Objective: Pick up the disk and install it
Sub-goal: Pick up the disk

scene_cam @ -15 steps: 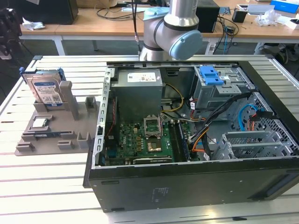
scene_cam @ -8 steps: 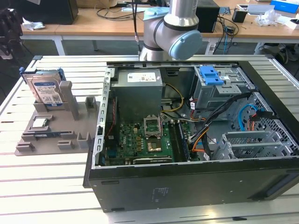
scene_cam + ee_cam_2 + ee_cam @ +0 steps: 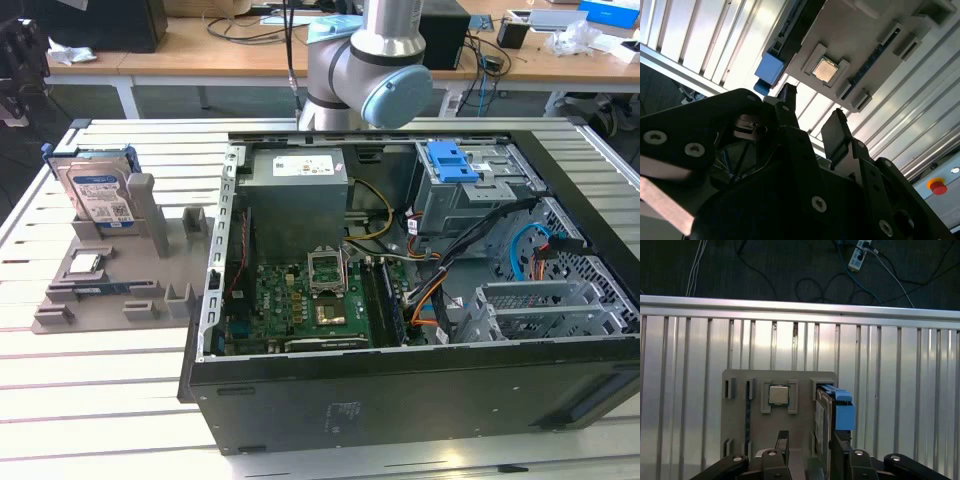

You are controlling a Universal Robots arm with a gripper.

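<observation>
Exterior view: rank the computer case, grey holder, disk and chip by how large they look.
1. computer case, clearly largest
2. grey holder
3. disk, standing in the holder
4. chip, smallest

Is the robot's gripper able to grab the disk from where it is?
Probably yes: the open gripper hangs above the disk, which stands on edge in the grey holder, with nothing between them.

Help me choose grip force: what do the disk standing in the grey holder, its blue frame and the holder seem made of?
Flat silver disk with white-and-blue label: likely metal casing, dull silver sheen; label looks like paper. Blue carrier bracket: probably moulded plastic, uniform matte colour. Grey slotted holder: seemingly plastic, matte and evenly grey.
</observation>
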